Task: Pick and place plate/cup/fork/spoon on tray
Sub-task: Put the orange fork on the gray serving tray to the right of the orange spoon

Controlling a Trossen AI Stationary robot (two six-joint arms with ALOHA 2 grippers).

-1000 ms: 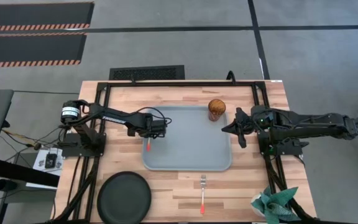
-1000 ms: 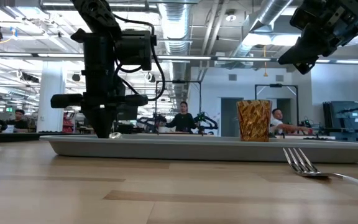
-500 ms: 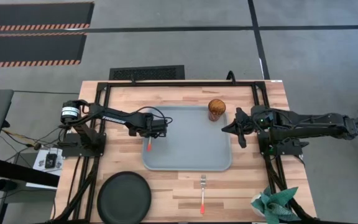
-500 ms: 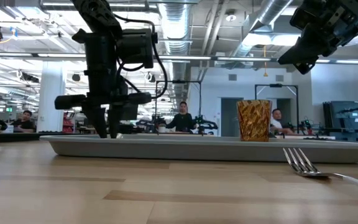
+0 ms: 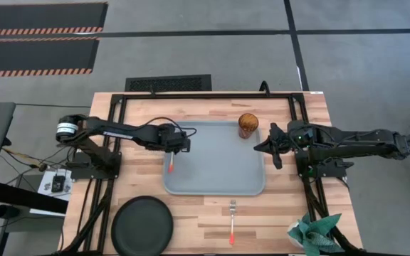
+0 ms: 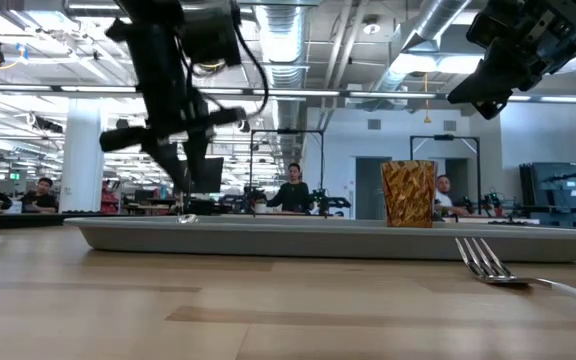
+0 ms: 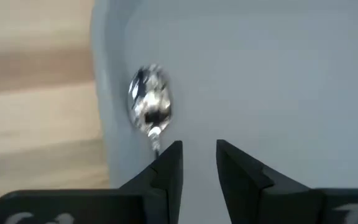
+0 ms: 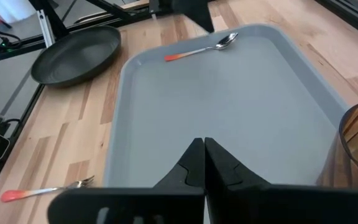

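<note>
Landmark: the large pale blue-grey rectangular plastic tray [image 5: 219,178] with rounded corners is lying in the middle of the wooden table [image 5: 134,181].

Plate: the round matte black plate [image 5: 142,225] is sitting on the bare wood off the tray's near-left corner, apart from the rim.

Left gripper: the left gripper [image 5: 184,145] is hanging just above the tray's left edge, toward the far end; its two dark fingers [image 7: 169,168] are standing slightly spread with nothing between them.

Spoon: the slim spoon [image 5: 171,162] with a silver oval bowl and an orange-red handle is lying inside the tray along its left rim; the bowl [image 7: 149,106] is showing just ahead of the left fingertips, seemingly not touching them, though the wrist view is blurred there.

Fork: the slim fork [image 5: 232,220] with silver tines and an orange-red handle is lying on the wood just outside the tray's near edge, tines pointing toward the tray.

Cup: the small amber-brown translucent glass tumbler [image 5: 248,125] is standing upright in the tray's far-right corner.

Right gripper: the right gripper [image 5: 258,147] is hovering by the tray's right edge, near the cup, its jaws pressed together on nothing.

Beyond the table: people [image 6: 293,188] are sitting in the room behind the tray.
</note>
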